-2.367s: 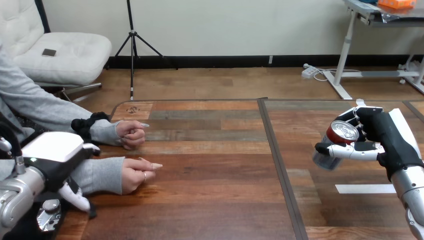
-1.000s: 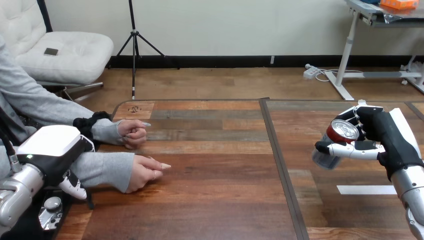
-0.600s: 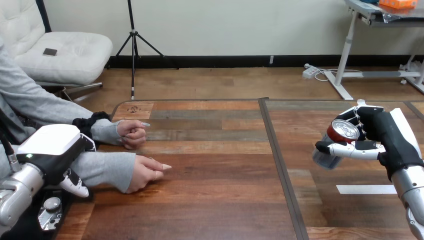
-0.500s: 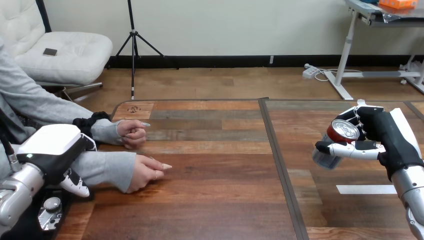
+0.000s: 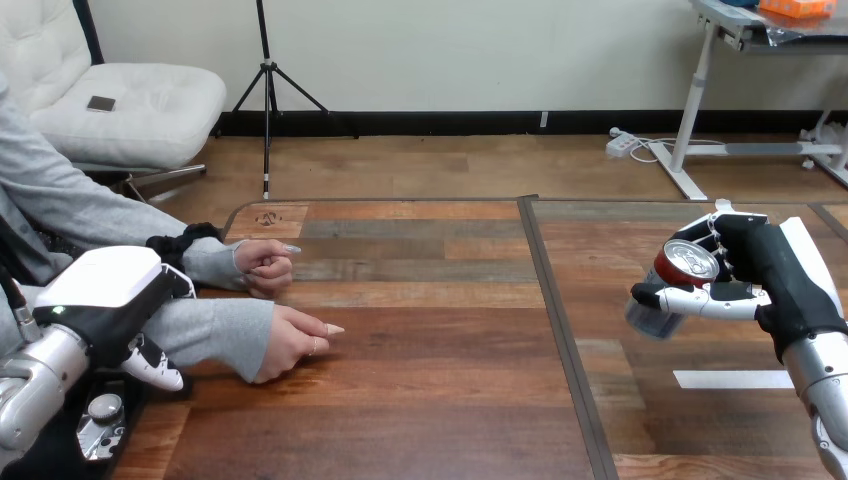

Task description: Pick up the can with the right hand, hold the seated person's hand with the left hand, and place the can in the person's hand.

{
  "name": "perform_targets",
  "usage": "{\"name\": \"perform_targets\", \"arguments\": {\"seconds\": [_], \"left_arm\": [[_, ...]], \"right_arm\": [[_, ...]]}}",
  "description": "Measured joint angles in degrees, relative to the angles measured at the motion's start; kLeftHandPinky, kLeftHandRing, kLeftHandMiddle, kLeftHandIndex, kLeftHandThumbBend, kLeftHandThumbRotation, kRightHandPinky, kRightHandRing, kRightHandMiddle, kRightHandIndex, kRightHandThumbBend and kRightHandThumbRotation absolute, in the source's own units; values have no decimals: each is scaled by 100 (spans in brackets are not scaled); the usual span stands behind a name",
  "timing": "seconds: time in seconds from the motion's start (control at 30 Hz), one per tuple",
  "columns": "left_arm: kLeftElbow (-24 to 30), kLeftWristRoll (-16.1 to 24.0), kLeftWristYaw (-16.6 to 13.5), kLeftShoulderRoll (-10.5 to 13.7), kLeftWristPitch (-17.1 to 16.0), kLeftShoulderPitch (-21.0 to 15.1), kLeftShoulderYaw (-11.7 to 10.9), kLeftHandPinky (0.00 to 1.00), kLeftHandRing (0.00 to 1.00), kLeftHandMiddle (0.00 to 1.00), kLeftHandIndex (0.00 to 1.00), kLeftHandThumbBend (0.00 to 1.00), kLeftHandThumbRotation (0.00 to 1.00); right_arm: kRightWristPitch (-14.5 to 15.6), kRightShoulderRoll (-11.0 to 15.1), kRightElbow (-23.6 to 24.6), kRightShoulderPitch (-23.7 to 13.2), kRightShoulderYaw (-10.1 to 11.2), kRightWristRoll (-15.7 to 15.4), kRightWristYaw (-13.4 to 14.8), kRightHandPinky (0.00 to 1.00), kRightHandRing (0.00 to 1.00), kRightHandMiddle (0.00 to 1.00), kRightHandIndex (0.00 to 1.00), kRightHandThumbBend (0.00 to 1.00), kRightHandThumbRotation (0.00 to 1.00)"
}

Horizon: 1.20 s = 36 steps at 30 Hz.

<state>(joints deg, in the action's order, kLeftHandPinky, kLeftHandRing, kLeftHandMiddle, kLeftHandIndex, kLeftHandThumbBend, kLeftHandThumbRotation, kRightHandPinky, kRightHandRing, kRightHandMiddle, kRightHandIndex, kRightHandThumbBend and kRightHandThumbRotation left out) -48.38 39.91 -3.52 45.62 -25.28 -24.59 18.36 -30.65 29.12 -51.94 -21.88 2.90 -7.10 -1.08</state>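
Note:
The silver and red can (image 5: pixel 668 288) hangs tilted above the right half of the wooden table (image 5: pixel 430 400), with my right hand (image 5: pixel 768 268) shut on it from the right. The thumb crosses the can's front. My left hand (image 5: pixel 98 298) sits at the left edge, its white back over the grey sleeve (image 5: pixel 210 335) of the person's near forearm. I cannot tell whether it grips the sleeve. The person's near hand (image 5: pixel 296 342) rests palm down on the table, loosely curled, one finger pointing right. The person's far hand (image 5: pixel 264 266) is a fist on the table behind it.
A dark seam (image 5: pixel 560 330) runs front to back between the two tabletop halves. A strip of white tape (image 5: pixel 730 378) lies on the table under my right forearm. The table's far edge (image 5: pixel 400 202) lies beyond the person's hands.
The person's near forearm and hand have slid a little to the right and forward. My left hand has closed and shifted slightly. The right hand and can have stayed still.

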Motion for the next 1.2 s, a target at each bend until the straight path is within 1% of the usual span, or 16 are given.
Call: {"name": "perform_targets", "arguments": {"seconds": [0.4, 0.7, 0.87, 0.97, 1.2], "left_arm": [[2, -138, 33, 2, -45, 0, -18, 33, 39, 46, 50, 77, 0], [78, -318, 216, 4, -46, 1, -82, 32, 38, 45, 50, 77, 0], [158, -407, 256, 4, -46, 18, -147, 32, 38, 45, 49, 79, 0], [231, -527, 258, 4, -47, 55, -195, 32, 38, 44, 49, 78, 0], [499, -841, 319, 0, -46, 227, -413, 32, 37, 43, 48, 76, 0]], "right_arm": [[21, 0, 0, 0, 0, -1, 2, 35, 37, 42, 44, 78, 0], [59, -1, 0, 0, 0, -12, 20, 35, 37, 42, 44, 79, 0], [59, 0, 0, 0, 0, -15, 25, 35, 37, 42, 44, 79, 0], [59, 0, 0, 0, -1, -24, 29, 36, 38, 42, 44, 79, 0], [59, 0, 1, 0, 0, -54, 48, 36, 38, 42, 44, 79, 0]]}}
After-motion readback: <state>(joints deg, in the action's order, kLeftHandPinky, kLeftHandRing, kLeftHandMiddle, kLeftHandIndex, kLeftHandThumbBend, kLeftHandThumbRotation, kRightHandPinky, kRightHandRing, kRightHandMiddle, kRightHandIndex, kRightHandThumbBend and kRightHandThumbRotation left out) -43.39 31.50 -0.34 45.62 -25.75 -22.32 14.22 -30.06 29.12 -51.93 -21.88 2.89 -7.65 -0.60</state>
